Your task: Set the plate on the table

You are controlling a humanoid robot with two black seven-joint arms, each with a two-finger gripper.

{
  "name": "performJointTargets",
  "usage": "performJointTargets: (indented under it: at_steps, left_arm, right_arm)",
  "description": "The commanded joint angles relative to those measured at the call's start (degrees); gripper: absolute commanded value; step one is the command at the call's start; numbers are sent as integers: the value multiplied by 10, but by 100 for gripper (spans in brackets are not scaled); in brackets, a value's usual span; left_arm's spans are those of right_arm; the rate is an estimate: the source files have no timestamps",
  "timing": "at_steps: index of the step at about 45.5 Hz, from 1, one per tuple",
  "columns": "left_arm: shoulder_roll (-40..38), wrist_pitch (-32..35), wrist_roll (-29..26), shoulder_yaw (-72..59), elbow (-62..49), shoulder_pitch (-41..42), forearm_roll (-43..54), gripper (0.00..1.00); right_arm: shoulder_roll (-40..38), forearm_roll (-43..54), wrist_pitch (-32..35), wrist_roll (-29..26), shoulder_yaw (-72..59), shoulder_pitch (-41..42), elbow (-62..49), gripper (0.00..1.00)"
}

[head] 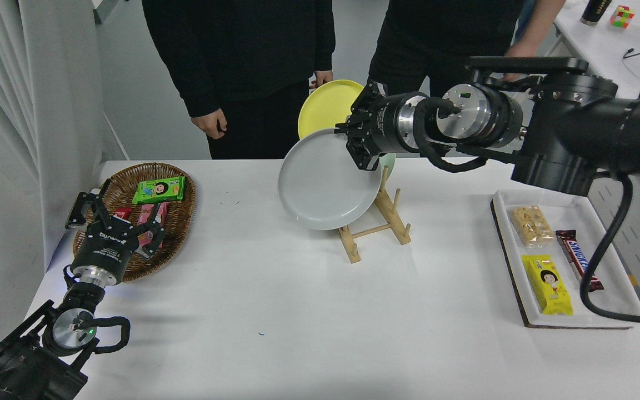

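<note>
Now your right gripper has its fingers clamped on the grey plate at its upper right rim, holding it tilted above the bench, in front of the wooden rack. Your left gripper sits parked, fingers spread, over the basket.

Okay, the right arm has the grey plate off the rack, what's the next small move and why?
Probably lower it toward the front onto bare table. The right gripper holds the plate by its rim, tilted, in front of the wooden rack.

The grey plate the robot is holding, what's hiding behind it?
Behind the grey plate stands the wooden rack, holding a yellow plate. Only a mint-green plate's edge shows. The rack's far end is covered.
</note>
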State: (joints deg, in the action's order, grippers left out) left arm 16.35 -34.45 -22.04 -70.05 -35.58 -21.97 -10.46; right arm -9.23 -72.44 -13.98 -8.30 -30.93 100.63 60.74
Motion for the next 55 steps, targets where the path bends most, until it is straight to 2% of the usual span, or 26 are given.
performJointTargets:
  at_steps: [1, 8, 9, 17, 35, 55]
  left_arm:
    - [0, 0, 0, 0, 0, 0, 0, 98]
    - [0, -1, 0, 0, 0, 0, 0, 98]
    - [0, -1, 0, 0, 0, 0, 0, 98]
    - [0, -2, 0, 0, 0, 0, 0, 98]
    - [0, -2, 0, 0, 0, 0, 0, 98]
    - [0, -2, 1, 0, 1, 0, 0, 98]
  right_arm:
    - [25, -69, -45, -22, -22, -8, 17, 0]
    - [36, -101, -84, -78, -20, -17, 17, 0]
    - [41, -109, -99, -100, -20, -21, 17, 0]
    - [61, -132, -150, -143, -17, -46, 17, 0]
    - [56, -139, -151, -159, 3, -139, 5, 0]
    - [55, -147, -146, -176, 25, -211, -96, 0]
